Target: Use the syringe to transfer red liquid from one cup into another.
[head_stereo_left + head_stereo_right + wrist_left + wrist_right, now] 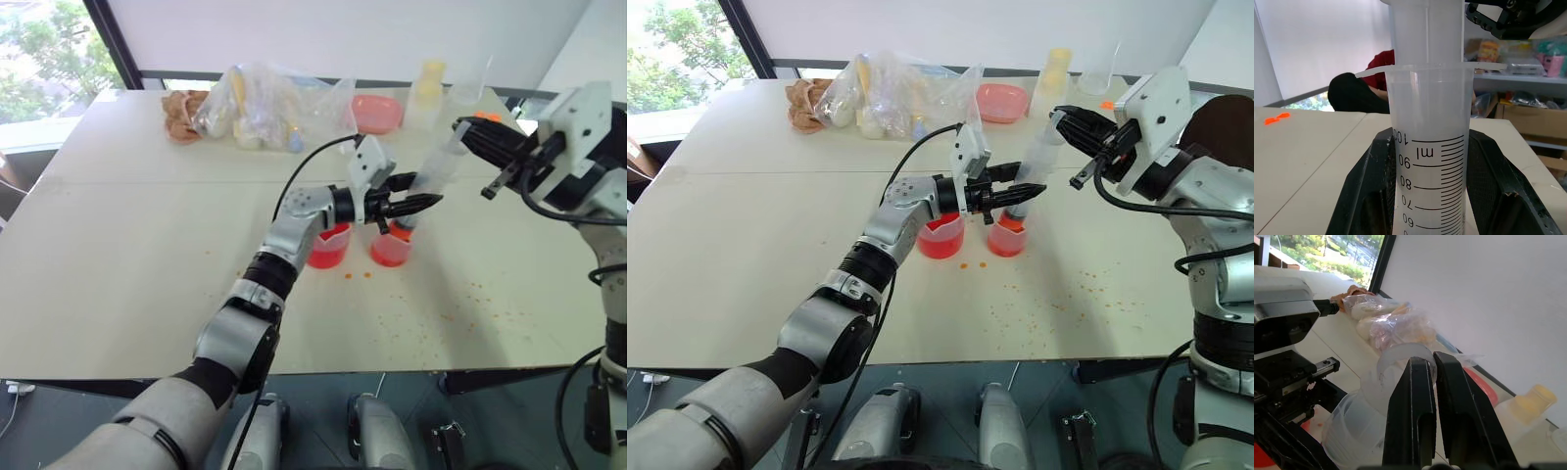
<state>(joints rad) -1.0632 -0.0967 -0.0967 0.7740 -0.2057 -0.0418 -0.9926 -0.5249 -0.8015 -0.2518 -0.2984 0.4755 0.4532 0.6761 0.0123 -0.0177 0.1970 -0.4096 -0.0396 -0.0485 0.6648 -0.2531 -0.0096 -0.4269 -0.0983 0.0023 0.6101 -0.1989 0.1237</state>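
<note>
Clear syringe (436, 176) clamped in left end effector (419, 204); right end effector (468, 130) closed on plunger top.

Pale table (118, 255) with two cups (red droplets (470, 299) alongside), bags (265, 108)

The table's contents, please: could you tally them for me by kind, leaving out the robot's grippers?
Cups with red liquid: 2, the larger cup and the smaller cup
Syringes: 1, the syringe
Clear plastic bags: 1
Pink bowls: 1
Pale yellow bottles: 1
Empty clear cups: 1
Crumpled brown items: 1
Small orange items: 1
Total: 9
</note>
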